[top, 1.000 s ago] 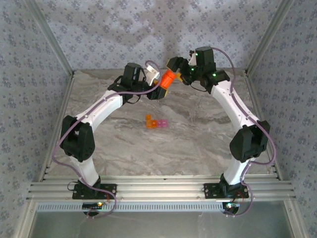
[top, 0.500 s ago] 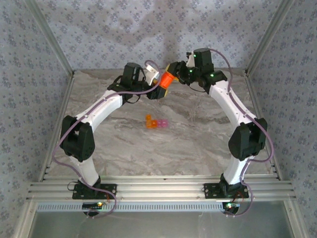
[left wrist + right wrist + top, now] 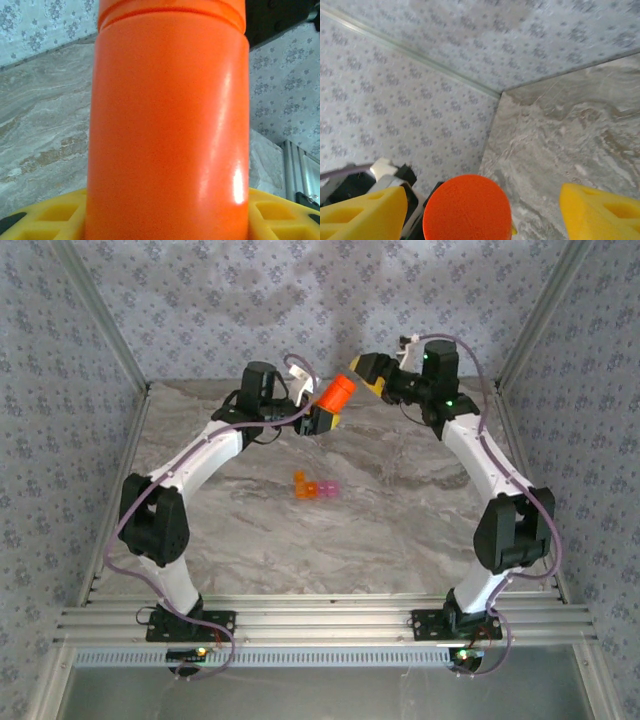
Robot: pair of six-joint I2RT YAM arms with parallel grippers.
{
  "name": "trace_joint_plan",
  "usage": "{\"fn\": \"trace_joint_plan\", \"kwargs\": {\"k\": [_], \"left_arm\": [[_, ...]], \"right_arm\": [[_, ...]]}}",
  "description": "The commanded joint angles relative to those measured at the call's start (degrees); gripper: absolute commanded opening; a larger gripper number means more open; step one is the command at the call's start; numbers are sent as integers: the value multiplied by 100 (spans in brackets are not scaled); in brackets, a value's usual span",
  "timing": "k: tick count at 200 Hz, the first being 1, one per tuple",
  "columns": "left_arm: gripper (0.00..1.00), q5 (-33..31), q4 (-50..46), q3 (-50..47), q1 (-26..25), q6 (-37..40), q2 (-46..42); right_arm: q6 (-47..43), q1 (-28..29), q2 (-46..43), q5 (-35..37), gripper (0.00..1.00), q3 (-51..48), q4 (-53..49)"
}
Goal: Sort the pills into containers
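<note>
The two joined containers lie mid-table, the orange cube on the left and the pink cube on the right. Both arms are raised over the far half of the table. My left gripper is shut on the body of the tall orange bottle, with yellow fingers on both sides. The bottle tilts up to the right with its cap on. My right gripper is open, facing the round orange cap. Its fingers stand apart from the cap.
The marble table is ringed by patterned walls and metal corner posts. An aluminium rail with both arm bases runs along the near edge. The containers sit well below and in front of both grippers.
My right gripper has drawn back to the right, away from the bottle's cap. The left gripper keeps the bottle and has tipped it slightly higher.
</note>
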Motion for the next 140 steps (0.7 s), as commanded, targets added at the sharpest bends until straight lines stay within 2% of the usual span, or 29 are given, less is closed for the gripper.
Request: {"fn": "trace_joint_plan", "kwargs": {"k": [1, 19, 40, 93, 140], "left_arm": [[0, -146, -33, 156, -28, 295, -308], [0, -327, -45, 149, -70, 388, -338], [0, -567, -153, 164, -151, 589, -347], [0, -755, -356, 210, -268, 836, -329], [0, -801, -332, 198, -297, 849, -355]], "right_arm": [[155, 53, -259, 795, 82, 389, -1001], [317, 129, -247, 1231, 83, 528, -1504], [415, 255, -136, 1413, 85, 703, -1771], [442, 591, 277, 1420, 85, 1188, -1994], [409, 767, 469, 1374, 78, 1286, -2175]]}}
